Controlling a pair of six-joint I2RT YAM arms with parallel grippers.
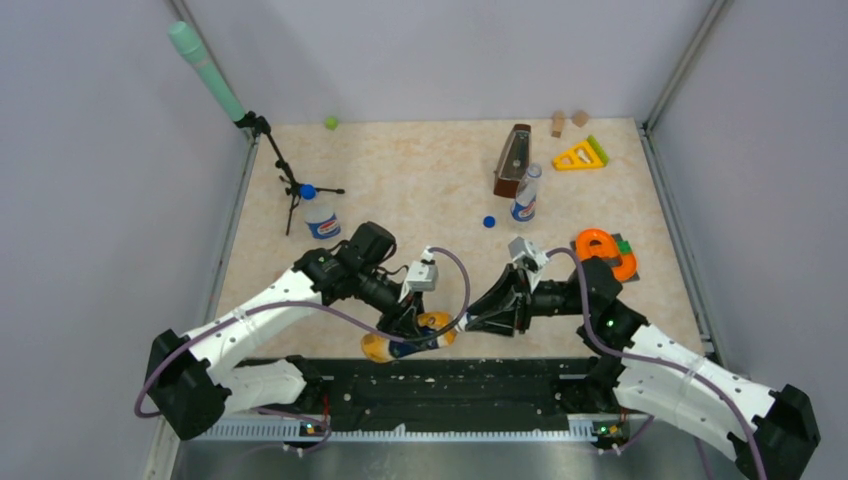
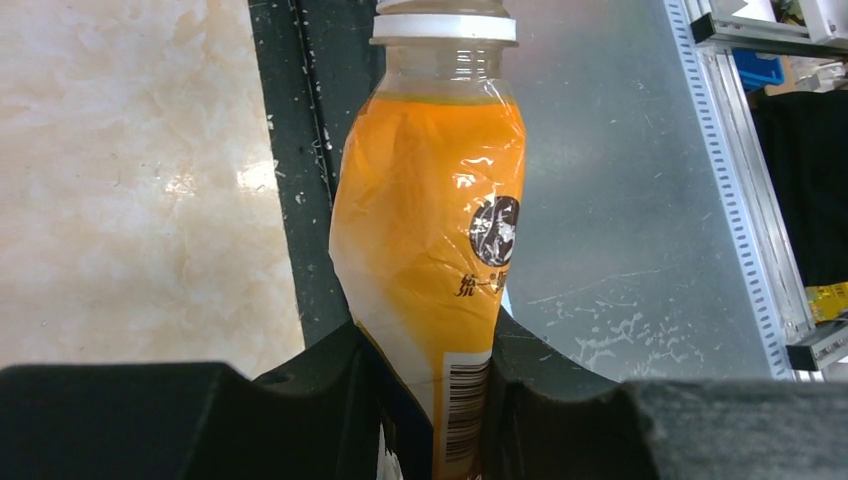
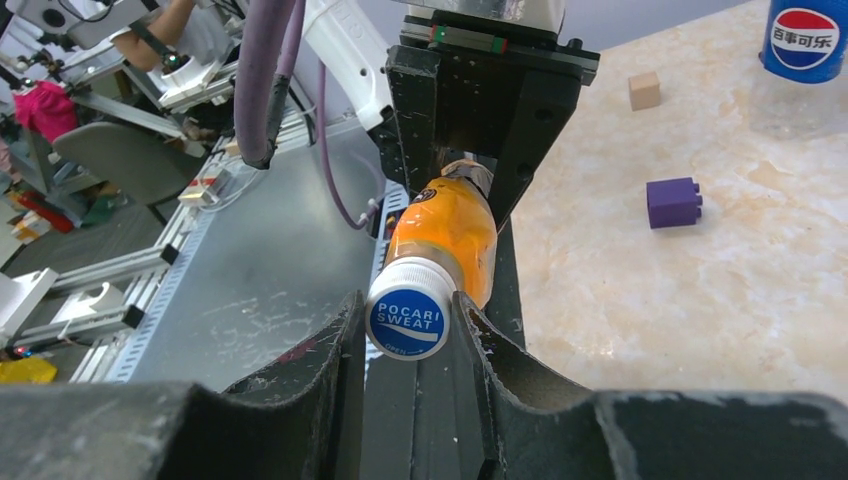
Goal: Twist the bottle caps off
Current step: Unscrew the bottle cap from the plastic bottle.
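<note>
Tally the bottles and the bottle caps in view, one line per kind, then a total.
Bottles: 3 (orange bottle, left clear bottle, right clear bottle)
Bottle caps: 3 (white-blue cap on the orange bottle, blue cap on the left clear bottle, loose blue cap on the table)
Total: 6
</note>
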